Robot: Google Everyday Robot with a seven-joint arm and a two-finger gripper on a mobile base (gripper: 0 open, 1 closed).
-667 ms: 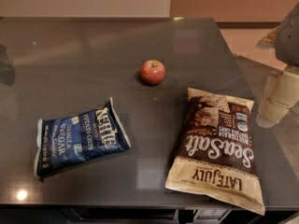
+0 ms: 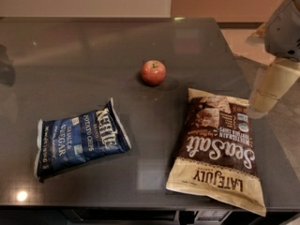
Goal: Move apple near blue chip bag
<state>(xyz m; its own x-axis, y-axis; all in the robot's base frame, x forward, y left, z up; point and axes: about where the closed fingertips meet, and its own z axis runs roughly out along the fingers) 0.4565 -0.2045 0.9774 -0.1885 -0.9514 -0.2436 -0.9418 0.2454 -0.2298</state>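
The small red-orange apple [image 2: 153, 72] sits on the dark grey table [image 2: 93, 55], near the middle and towards the back. The blue chip bag [image 2: 79, 139], navy with white "Kettle" lettering, lies flat at the front left, well apart from the apple. My gripper [image 2: 263, 102] hangs at the right edge of the view, above the table's right side. It is to the right of the apple, away from it, and holds nothing that I can see.
A larger brown-and-cream "Late July Sea Salt" bag [image 2: 216, 149] lies at the front right, just below the gripper. The table's right edge runs under the gripper, with pale floor [image 2: 243, 41] beyond it.
The gripper has shifted slightly left and up at the right edge. The apple and both bags have not moved.
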